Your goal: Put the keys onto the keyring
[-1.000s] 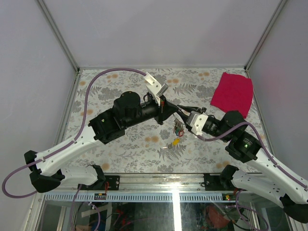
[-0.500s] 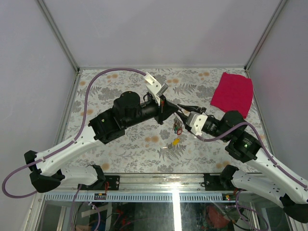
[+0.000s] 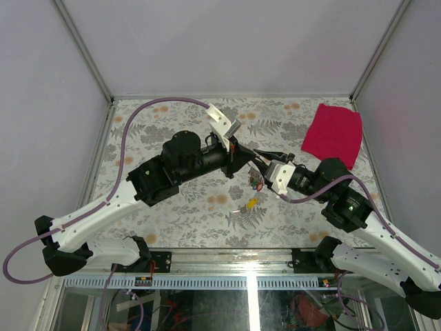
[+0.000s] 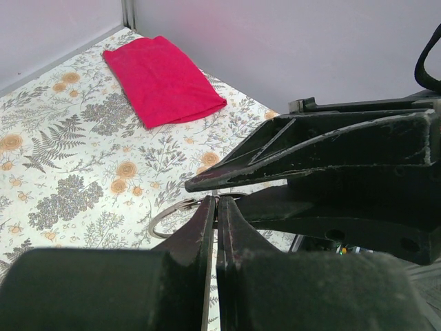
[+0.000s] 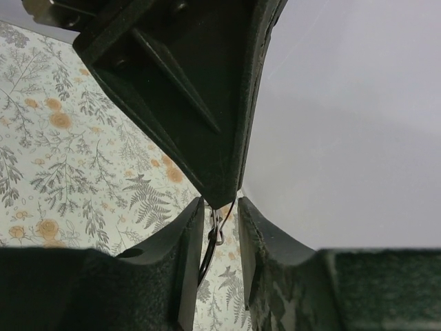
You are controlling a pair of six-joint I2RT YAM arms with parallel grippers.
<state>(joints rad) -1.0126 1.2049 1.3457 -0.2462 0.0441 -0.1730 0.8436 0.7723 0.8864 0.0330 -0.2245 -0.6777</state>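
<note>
The left gripper (image 4: 215, 201) is pinched tight on the keyring (image 4: 167, 208), its loop jutting beside the tips. The right gripper (image 5: 219, 204) stands slightly apart, straddling the ring's wire.

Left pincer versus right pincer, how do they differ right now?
The left pincer is shut on the keyring; the right pincer has its jaws slightly apart. In the top view the left pincer reaches in from the left, the right pincer from the right. Both are black and meet tip to tip over the table.
</note>
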